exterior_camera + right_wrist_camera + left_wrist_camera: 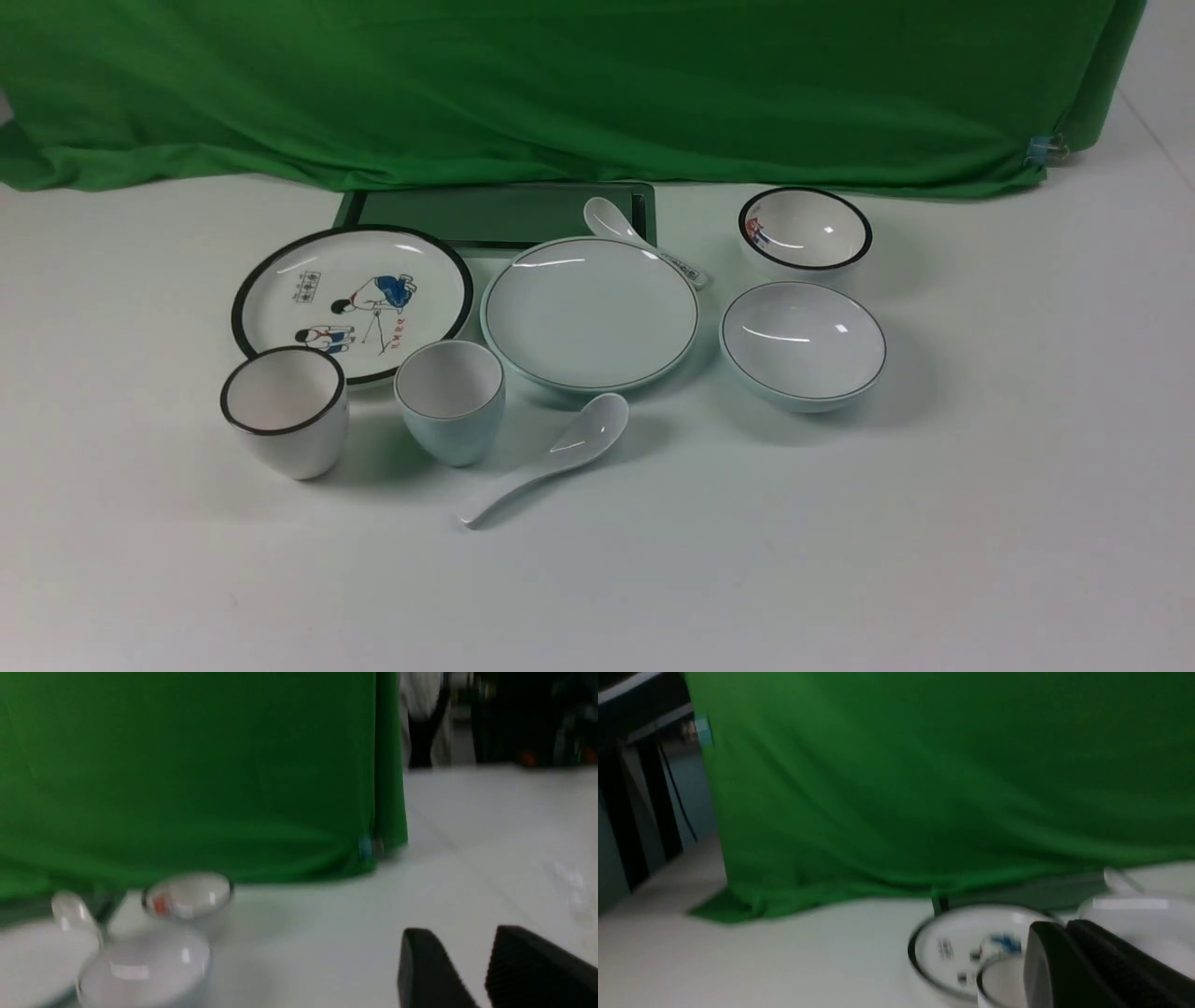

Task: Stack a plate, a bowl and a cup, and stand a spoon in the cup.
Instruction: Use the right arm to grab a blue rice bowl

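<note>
In the front view the pale blue-green plate (590,313) lies flat mid-table. The wide pale blue-green bowl (803,343) stands to its right. The pale blue-green cup (451,401) stands upright in front of the plate's left side. The plain white spoon (551,455) lies on the table in front of the plate, beside the cup. Neither gripper shows in the front view. My left gripper (1064,927) is shut and empty, raised near the black-rimmed cup (1003,983). My right gripper (460,933) is open and empty over bare table, right of the bowl (145,966).
A cartoon plate (353,297), a black-rimmed cup (283,411), a black-rimmed bowl (805,229) and a marked spoon (644,241) stand among the task's things. A dark tray (504,215) lies at the back under the green cloth (560,84).
</note>
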